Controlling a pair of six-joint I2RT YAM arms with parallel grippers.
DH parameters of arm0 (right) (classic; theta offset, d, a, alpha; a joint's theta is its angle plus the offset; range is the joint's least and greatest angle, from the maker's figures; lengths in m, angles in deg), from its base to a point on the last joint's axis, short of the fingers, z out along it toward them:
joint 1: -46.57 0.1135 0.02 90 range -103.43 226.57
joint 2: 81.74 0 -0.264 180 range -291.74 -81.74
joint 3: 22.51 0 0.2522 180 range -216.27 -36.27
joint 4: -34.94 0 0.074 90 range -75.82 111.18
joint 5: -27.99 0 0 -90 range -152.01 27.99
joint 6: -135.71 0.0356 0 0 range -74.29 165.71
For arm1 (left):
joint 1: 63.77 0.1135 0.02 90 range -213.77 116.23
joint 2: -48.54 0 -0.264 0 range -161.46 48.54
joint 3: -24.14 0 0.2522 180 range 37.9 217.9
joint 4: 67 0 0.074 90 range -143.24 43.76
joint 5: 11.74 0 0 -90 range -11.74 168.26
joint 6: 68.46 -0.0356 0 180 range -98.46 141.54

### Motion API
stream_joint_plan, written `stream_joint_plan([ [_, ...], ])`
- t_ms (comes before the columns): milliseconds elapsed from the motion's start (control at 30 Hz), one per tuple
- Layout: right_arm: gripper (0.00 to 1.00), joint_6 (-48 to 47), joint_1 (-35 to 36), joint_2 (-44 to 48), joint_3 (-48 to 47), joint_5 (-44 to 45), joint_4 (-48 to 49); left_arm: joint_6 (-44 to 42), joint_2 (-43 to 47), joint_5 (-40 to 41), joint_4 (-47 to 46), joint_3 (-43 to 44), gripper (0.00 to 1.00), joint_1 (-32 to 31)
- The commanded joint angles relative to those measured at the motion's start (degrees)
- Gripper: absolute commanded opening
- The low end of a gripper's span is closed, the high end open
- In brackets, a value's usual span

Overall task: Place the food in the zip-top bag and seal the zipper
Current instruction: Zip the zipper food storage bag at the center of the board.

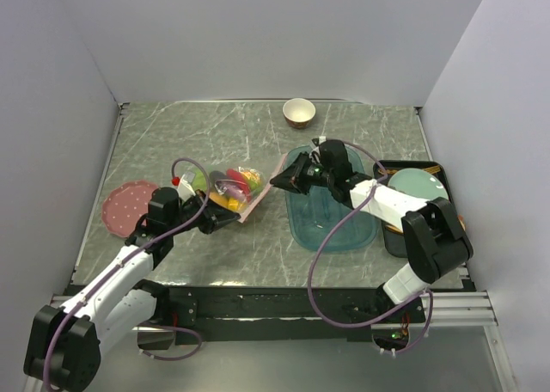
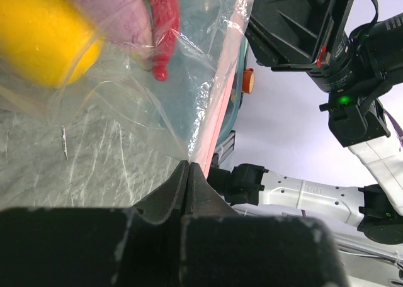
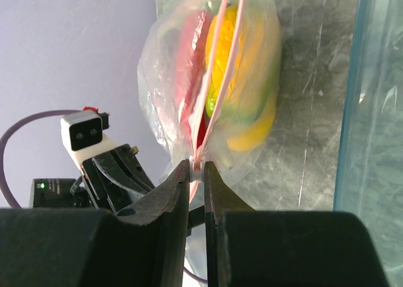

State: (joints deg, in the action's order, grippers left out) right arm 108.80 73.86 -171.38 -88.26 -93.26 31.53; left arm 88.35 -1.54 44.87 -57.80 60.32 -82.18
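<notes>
left claw (image 1: pixel 233 221) was pinched tight on the lower end of the zipper (image 1: pixel 265 191), just left of centre in the top view. in the left wrist view its fingers (image 2: pixel 165 191) met at the tips with the pink strip coming up out of them. right claw (image 1: pixel 280 180) was clamped on the upper end of the same zipper, at centre frame. in the right wrist view its fingers (image 3: pixel 171 192) sat close together with only the strip in the thin gap. above that pinch the two pink tracks ran apart, so the mouth looked unsealed there. zip-top bag (image 1: pixel 225 188) hung between the two claws, bulging to the left of the strip, left of centre over the grey marble table (image 1: pixel 206 134). the food (image 1: pixel 239 182) was inside the bag. yellow lemon (image 2: pixel 44 35), purple eggplant (image 2: pixel 116 10) and red chili (image 2: pixel 165 22) pressed against the clear plastic at upper left of the left wrist view. green pieces showed too, but i couldn't tell which ones. teal tray (image 1: pixel 335 230) lay right of centre, just under the right arm. cream-and-brown bowl (image 1: pixel 299 112) sat top centre, pink plate (image 1: pixel 123 207) at left, and both were well apart from the bag.
</notes>
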Motion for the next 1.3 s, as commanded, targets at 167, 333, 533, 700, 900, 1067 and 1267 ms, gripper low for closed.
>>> stream_joint_plan([
  [167,0.13,-1.04,-2.94,-2.29,-3.56,0.57,4.94,-1.85,1.31,-1.51,2.01,1.05,0.01,1.01],
  [333,0.13,-0.60,-3.73,-3.25,-3.65,-0.83,5.82,-1.68,2.10,-1.51,2.18,0.61,0.01,1.45],
  [533,0.13,-0.69,-4.70,-3.87,-4.26,-1.19,6.00,-1.85,2.62,-1.68,2.71,0.35,0.01,1.98],
  [700,0.13,-1.56,-5.23,-4.13,-4.96,-0.75,4.86,-2.03,2.62,-1.68,2.62,0.44,0.01,2.33],
  [900,0.14,-7.36,-5.58,-3.52,-8.04,4.08,-3.13,-1.50,2.89,-1.77,2.10,-0.44,0.01,2.59],
  [1067,0.14,-7.20,-6.46,-4.48,-8.22,3.12,-2.09,-1.41,3.06,-1.86,2.27,-0.44,0.01,2.86],
  [1267,0.14,-2.37,-7.69,-6.41,-6.90,-1.44,4.67,-2.38,4.29,-1.51,4.20,0.17,0.01,3.21],
])
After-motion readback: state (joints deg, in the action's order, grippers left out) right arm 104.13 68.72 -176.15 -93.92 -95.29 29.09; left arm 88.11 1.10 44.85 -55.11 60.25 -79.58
